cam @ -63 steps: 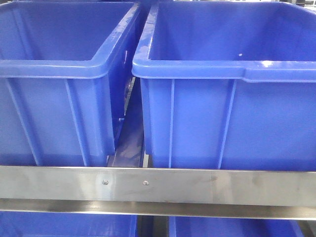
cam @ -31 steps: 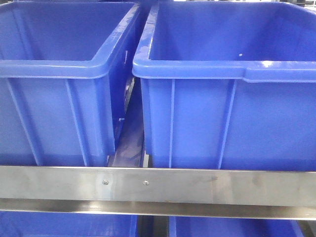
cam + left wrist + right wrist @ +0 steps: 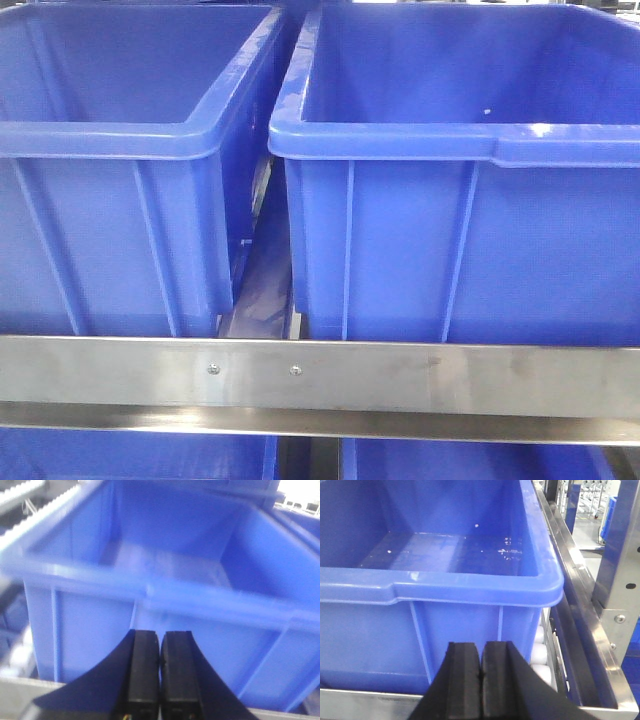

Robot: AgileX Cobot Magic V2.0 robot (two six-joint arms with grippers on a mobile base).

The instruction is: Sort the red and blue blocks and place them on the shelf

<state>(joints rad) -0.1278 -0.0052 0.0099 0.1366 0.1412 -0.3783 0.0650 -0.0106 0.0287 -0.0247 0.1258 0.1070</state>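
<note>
1. Left claw (image 3: 160,672): clenched with pads pressed together, nothing between them; it faces a blue tub (image 3: 150,595) at 12 o'clock.
2. Right claw (image 3: 481,677): likewise clenched and empty, before the right tub (image 3: 445,585).
3. Shelf rail (image 3: 320,375) carries both tubs, which stand side by side, presumably as sorting bins.
4. Red and blue blocks: not visible in any view.
</note>
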